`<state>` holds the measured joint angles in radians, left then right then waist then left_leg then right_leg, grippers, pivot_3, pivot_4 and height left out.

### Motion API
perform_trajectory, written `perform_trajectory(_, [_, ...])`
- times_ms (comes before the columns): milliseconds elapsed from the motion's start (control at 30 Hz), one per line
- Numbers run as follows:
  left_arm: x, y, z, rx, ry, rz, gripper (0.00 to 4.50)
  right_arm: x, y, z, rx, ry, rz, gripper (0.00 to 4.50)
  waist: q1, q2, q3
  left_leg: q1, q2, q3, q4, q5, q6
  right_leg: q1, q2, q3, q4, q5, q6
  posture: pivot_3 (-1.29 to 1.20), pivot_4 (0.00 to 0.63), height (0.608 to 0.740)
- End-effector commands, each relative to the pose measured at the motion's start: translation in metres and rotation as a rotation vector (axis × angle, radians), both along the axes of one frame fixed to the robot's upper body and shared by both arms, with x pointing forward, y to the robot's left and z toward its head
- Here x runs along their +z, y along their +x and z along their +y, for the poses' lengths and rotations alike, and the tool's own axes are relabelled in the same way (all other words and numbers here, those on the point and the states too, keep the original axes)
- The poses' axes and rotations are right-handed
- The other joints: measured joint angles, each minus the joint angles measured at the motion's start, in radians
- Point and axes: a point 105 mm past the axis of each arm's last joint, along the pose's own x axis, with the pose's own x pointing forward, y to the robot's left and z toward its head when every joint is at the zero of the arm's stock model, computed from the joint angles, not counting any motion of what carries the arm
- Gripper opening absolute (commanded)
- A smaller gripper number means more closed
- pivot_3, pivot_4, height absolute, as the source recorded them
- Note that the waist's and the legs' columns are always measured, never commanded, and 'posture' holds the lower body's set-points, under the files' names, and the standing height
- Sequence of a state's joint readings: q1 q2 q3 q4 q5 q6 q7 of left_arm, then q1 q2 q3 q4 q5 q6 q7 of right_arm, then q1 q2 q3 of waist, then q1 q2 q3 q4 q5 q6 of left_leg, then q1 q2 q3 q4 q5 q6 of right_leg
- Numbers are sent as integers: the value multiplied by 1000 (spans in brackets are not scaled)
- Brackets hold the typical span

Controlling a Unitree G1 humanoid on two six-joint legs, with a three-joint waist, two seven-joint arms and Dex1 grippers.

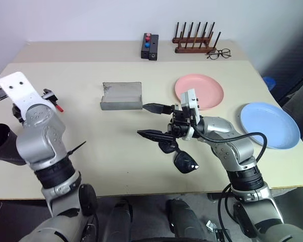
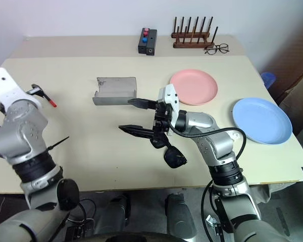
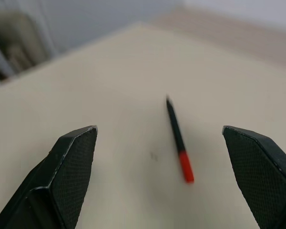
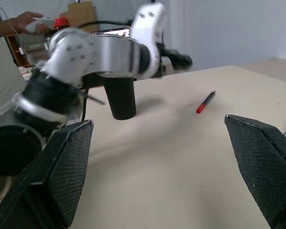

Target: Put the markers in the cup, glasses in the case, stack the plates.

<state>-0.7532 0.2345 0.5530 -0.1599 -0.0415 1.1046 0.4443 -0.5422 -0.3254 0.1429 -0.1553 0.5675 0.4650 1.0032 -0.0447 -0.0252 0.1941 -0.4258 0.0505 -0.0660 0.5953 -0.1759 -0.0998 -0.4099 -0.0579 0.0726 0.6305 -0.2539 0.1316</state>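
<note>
One marker, the black one with the red cap (image 3: 179,143), lies loose on the table (image 1: 111,151) near its left edge, and the left gripper (image 3: 169,171) hangs just short of it with its two black fingers spread wide and nothing between them. The step in hand looks like picking that marker up for the black cup (image 4: 120,98), which stands at the same left edge, nearer the robot. To do it well, the wrist wants turning so the fingers close across the slim barrel rather than along it, meeting it near its middle so it won't tip. Come down low, since it lies flat on the table and is easily nudged into rolling.

The right gripper (image 1: 154,121) waits over the middle of the table, wide apart and empty, above the black sunglasses (image 1: 179,156) lying on the table. The grey case (image 1: 121,96) sits open beyond them, and the pink plate (image 1: 209,91) and blue plate (image 1: 270,123) lie apart toward the right edge, not yet stacked.
</note>
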Motion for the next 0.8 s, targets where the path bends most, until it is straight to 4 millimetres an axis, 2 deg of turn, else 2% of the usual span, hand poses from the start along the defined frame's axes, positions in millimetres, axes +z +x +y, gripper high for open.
perform_trajectory(33, [0, 19, 10, 7, -53, 48, 4313, 9, -3, 3, 10, 18, -47, 4500, 1, 0, 0, 0, 0, 0, 0, 0, 0, 0, 0, 0, 0, 0, 0, 0, 150, 740])
perform_trajectory(100, [2, 29, 14, 14, -71, 46, 4313, 9, -2, 4, 9, 17, -47, 4500, 1, 0, 0, 0, 0, 0, 0, 0, 0, 0, 0, 0, 0, 0, 0, 0, 150, 740])
perform_trajectory(200, [-7, 47, 22, -7, -146, 63, 4313, 8, -2, 1, -5, 13, -48, 4500, 2, 0, 0, 0, 0, 0, -1, 0, 0, 0, 0, -1, 0, 0, 0, 0, 150, 740])
perform_trajectory(333, [-20, 65, 22, -76, -198, 98, 4313, 6, -3, -1, -16, 9, -45, 4500, 1, 0, 0, 0, 0, 0, -2, 0, 0, -1, 0, -1, 0, 0, 0, 0, 150, 740])
perform_trajectory(500, [-38, 72, 22, -82, -258, 149, 4313, 5, -3, -2, -30, 8, -41, 4500, 2, 0, 0, 0, 0, 0, -3, 0, 0, -1, 0, -1, 0, 0, 1, 0, 150, 740])
perform_trajectory(733, [-51, 74, 15, -93, -300, 210, 4313, 4, -4, -3, -34, 6, -38, 4500, 2, 0, 0, 0, 0, 0, -3, 0, 0, -1, 0, -1, 0, 0, 1, 0, 150, 740])
perform_trajectory(800, [-52, 74, 14, -91, -314, 210, 3802, 4, -4, -2, -32, 5, -38, 4500, 3, 0, 0, 0, 0, 0, -3, 0, 0, -1, 0, -1, 0, 0, 1, 0, 150, 740])
